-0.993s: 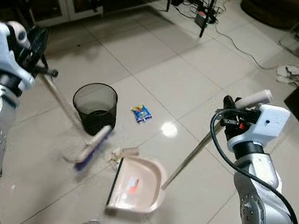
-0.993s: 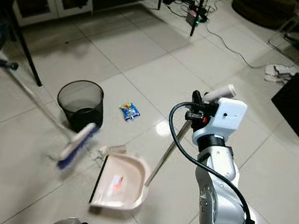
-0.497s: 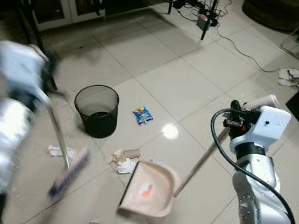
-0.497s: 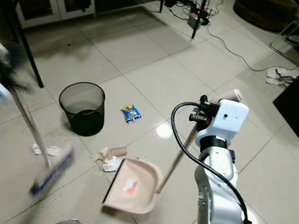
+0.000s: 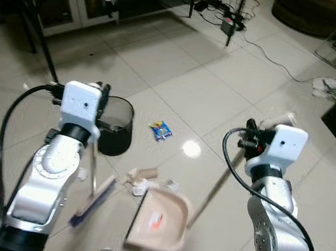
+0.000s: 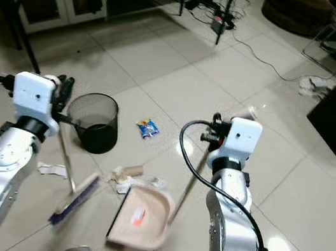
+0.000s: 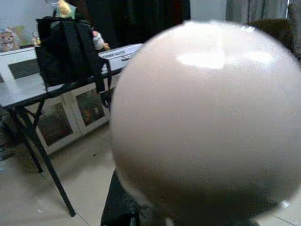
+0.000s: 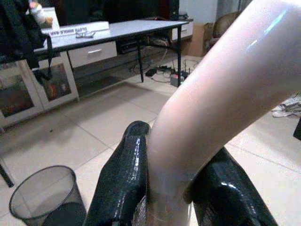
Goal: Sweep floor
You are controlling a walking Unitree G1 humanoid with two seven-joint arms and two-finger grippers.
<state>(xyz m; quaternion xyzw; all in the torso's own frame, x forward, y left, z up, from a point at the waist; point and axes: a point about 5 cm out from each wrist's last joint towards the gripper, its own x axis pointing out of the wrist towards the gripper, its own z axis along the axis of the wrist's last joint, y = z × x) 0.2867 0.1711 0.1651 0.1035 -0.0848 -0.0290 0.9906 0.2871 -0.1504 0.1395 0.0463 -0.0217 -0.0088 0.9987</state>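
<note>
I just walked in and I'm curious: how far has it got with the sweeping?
Not far. Only an orange sticker shows in the dustpan, whose handle the right gripper clamps. The left gripper holds the broom, its head on the floor beside crumpled scraps just outside the pan. Still to sweep: those scraps, a white scrap, and the blue snack packet near the mesh bin.

The broom head (image 5: 93, 201) is motion-blurred. The broom's rounded handle end (image 7: 207, 117) hides the left end effector in its wrist view. The scraps (image 5: 139, 180) beside the dustpan (image 5: 158, 220) are too small to identify.
</note>
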